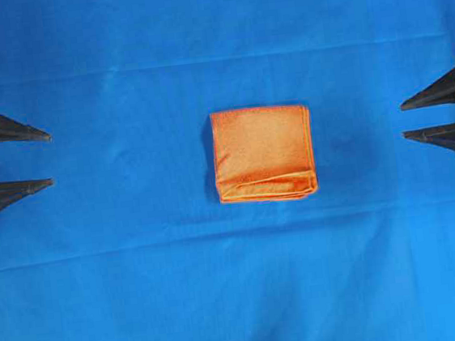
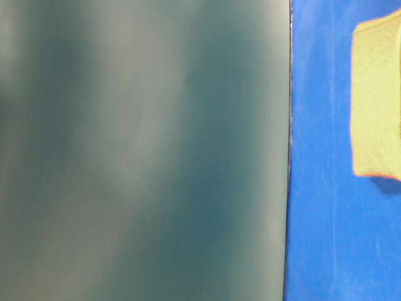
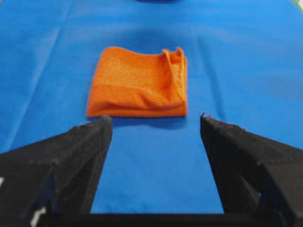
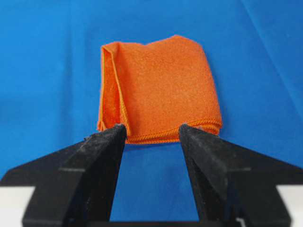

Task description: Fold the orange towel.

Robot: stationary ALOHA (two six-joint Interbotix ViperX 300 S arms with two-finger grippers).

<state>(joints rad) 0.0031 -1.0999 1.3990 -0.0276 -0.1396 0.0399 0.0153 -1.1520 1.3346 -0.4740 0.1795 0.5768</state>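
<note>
A: The left gripper (image 1: 50, 159) is at the left edge of the overhead view, and its two black fingers (image 1: 11, 129) stand wide apart with nothing between them. The right gripper (image 1: 404, 121) is at the right edge, also spread and empty. Both are well apart from the cloth.

B: And the orange towel (image 1: 263, 154), where is it?

A: It lies in the middle of the blue cloth (image 1: 241, 299), between the two grippers. It is folded into a small, nearly square packet, bright orange, with a fine woven texture and a stitched hem along the edges.

B: Do the wrist views add something?

A: Yes. From above the packet looks almost flat, with only a crease near its lower edge. The left wrist view shows the orange towel (image 3: 138, 90) from the side: the layers are stacked, and on its right side the loose edges curl up a little. The right wrist view shows the orange towel (image 4: 158, 87) with the stacked layers open on its left side, and a smooth top surface.

B: And the table-level view?

A: Most of it is filled by a blurred grey-green surface (image 2: 144, 150). Only a strip of blue and part of the towel, looking pale yellow there, appear at the right.
</note>
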